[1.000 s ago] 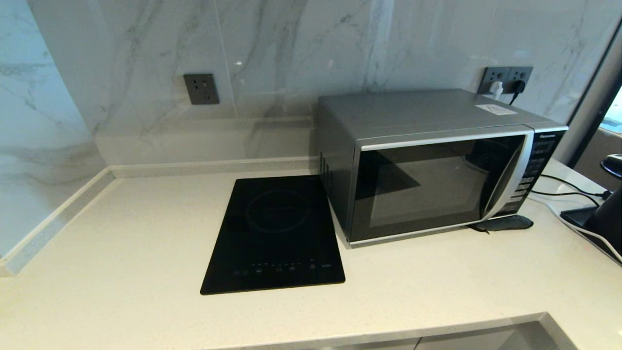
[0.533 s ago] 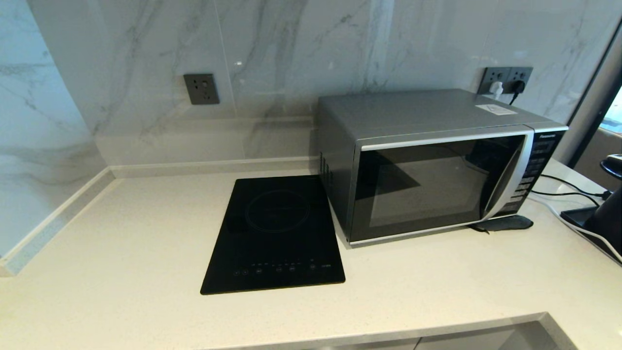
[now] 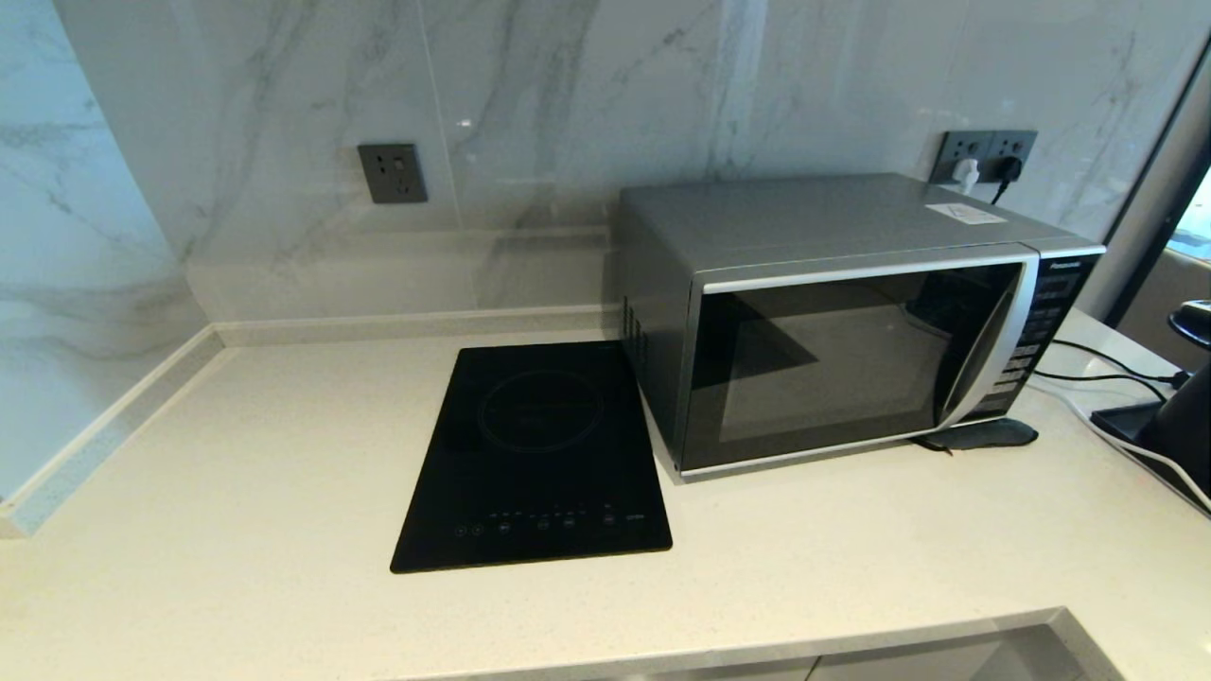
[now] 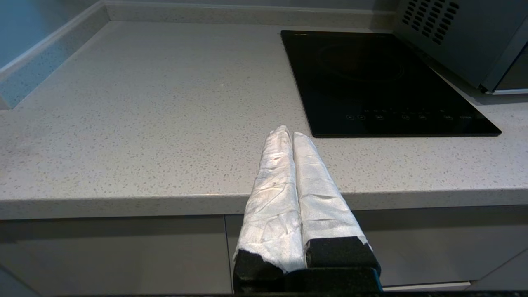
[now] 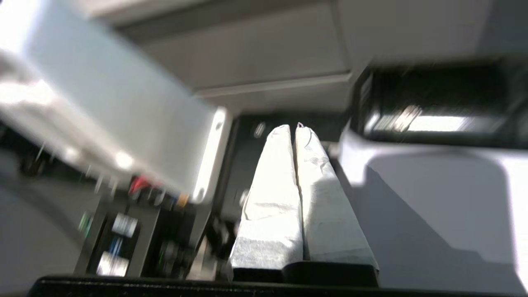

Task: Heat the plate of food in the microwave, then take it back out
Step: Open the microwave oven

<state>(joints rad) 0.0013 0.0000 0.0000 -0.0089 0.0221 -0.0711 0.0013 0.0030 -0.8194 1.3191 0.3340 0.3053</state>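
Observation:
The silver-grey microwave stands at the back right of the counter with its dark glass door closed; its vented side shows in the left wrist view. The plate of food is nowhere in view. My left gripper hangs in front of the counter's front edge, shut with nothing between its white-wrapped fingers. My right gripper is down below counter height among blurred cabinet fronts and robot parts, also shut and empty. Neither arm appears in the head view.
A flat black induction hob lies left of the microwave. A dark flat object sits by the microwave's front right corner. Cables and a black appliance crowd the right edge. Grey wall sockets sit on the marble backsplash.

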